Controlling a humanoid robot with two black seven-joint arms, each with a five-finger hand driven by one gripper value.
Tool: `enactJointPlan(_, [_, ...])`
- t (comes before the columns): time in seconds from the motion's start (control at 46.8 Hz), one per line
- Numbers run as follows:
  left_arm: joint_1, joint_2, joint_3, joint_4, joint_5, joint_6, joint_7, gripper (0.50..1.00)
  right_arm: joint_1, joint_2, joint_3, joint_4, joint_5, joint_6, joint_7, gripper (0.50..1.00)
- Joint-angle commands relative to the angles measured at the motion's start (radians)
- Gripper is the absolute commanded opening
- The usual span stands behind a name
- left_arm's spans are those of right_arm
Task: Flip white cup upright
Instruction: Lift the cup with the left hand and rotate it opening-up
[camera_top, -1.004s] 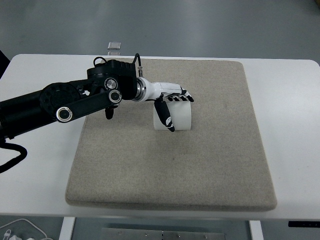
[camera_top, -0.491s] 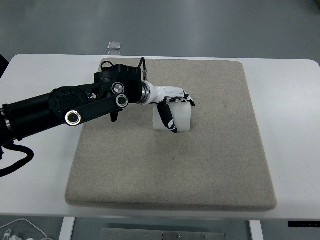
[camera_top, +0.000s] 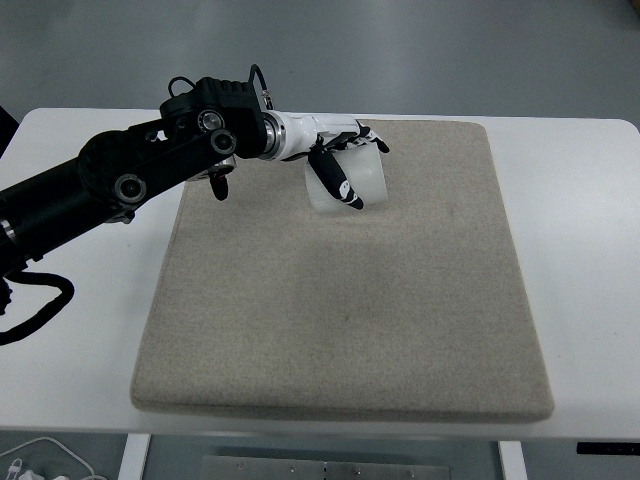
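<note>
The white cup (camera_top: 362, 185) is over the far middle of the beige mat (camera_top: 340, 300), held in my left hand (camera_top: 345, 165). The hand's white and black fingers wrap the cup from above, with the thumb (camera_top: 338, 182) running down its near side. The cup seems lifted off the mat. My left arm (camera_top: 150, 170), black and bulky, comes in from the picture's left edge and crosses the mat's far left corner. I cannot make out which way the cup's mouth points. The right arm is out of view.
The mat lies on a white table (camera_top: 590, 250). A small clear object (camera_top: 229, 93) sits at the table's far edge. Cables (camera_top: 40, 455) hang below the table's near left corner.
The left hand has risen and moved toward the far side with the cup in its grasp. The arm's wrist section has swung up and to the left.
</note>
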Motion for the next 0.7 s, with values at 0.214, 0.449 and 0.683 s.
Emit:
enactJointPlan(0.214, [0.006, 0.012, -0.016, 0.116, -0.244, -0.044, -0.158, 0.598, 0.0, 0.0, 0.0, 0.0, 0.0, 0.0, -0.001, 0.93])
enactJointPlan(0.449, [0.02, 0.015, -0.029, 0.199, -0.301, -0.08, -0.356, 0.591, 0.0, 0.0, 0.0, 0.0, 0.0, 0.0, 0.0, 0.93])
enactJointPlan(0.683, [0.102, 0.012, -0.073, 0.228, -0.338, -0.093, -0.468, 0.591, 0.0, 0.0, 0.0, 0.0, 0.0, 0.0, 0.0, 0.93])
